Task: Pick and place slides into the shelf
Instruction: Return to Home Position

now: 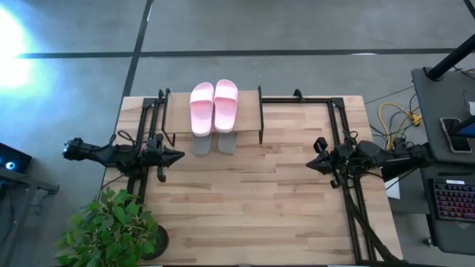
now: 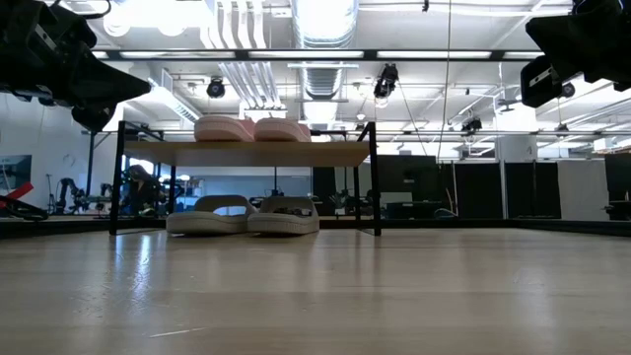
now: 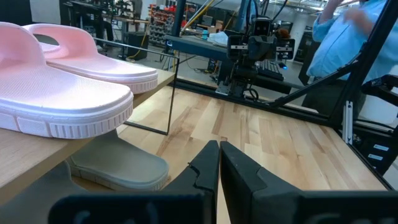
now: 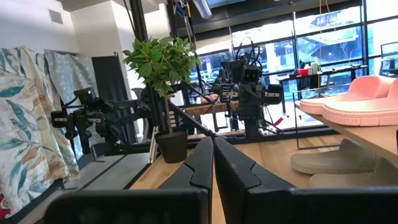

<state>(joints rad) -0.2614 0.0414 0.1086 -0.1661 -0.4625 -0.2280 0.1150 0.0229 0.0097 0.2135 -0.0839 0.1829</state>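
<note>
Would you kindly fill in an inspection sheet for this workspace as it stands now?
Surface: wooden table, bare between the arms.
Job's things: pink slides side by side on top of the shelf; grey-green slides side by side beneath it.
Clutter: potted plant at the table corner on the left arm's side, away from the shelf.
Grippers: left gripper shut, empty, beside the shelf; right gripper shut, empty, at the opposite side.
Cables: yellow cables off the table, beyond the right arm.
Surroundings: keyboard on a side desk; person in blue behind the right arm.
</note>
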